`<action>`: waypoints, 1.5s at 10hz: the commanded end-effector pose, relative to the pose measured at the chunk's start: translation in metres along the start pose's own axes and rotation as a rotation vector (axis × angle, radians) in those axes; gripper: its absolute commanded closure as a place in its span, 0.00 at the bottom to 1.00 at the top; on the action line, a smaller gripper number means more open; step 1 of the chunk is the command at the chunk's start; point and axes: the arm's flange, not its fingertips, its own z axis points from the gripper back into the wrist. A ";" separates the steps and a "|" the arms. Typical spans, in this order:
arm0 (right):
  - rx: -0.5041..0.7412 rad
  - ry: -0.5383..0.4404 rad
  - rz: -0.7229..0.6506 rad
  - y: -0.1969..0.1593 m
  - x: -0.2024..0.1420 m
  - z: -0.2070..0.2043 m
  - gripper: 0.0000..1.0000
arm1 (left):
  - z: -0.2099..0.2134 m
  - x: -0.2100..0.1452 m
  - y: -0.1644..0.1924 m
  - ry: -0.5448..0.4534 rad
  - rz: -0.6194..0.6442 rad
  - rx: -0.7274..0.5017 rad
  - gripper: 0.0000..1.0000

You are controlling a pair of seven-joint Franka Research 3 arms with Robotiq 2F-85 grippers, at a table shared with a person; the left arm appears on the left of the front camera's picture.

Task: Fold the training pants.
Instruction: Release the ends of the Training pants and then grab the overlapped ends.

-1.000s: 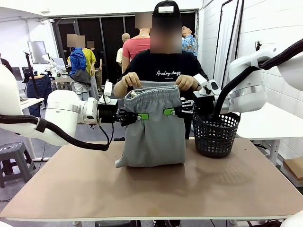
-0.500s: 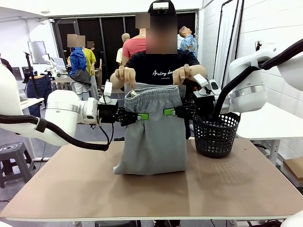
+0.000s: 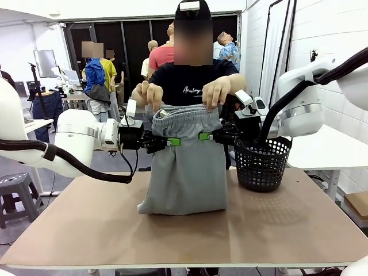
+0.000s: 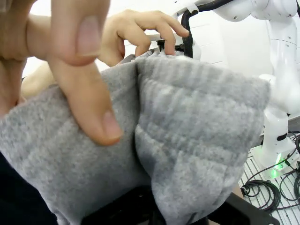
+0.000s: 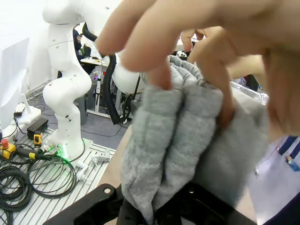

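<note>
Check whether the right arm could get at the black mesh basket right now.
Probably not freely: the basket stands close by the right gripper with nothing between them, but its fingers are shut on the waistband of the training pants.

- Bare table [image 3: 115, 230] in front of the hanging training pants [image 3: 184, 172] lies open.
- Black mesh basket [image 3: 263, 164] stands just beside their right edge.
- Person's hands [image 3: 220, 92] crowd the waistband.
</note>
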 end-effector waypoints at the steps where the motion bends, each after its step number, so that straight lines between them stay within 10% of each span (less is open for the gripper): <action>1: 0.001 -0.003 0.002 0.002 0.001 -0.001 1.00 | -0.001 0.003 0.000 -0.009 -0.003 0.002 1.00; 15: 0.001 -0.003 0.002 0.002 0.001 -0.001 1.00 | -0.001 0.003 0.000 -0.009 -0.003 0.002 1.00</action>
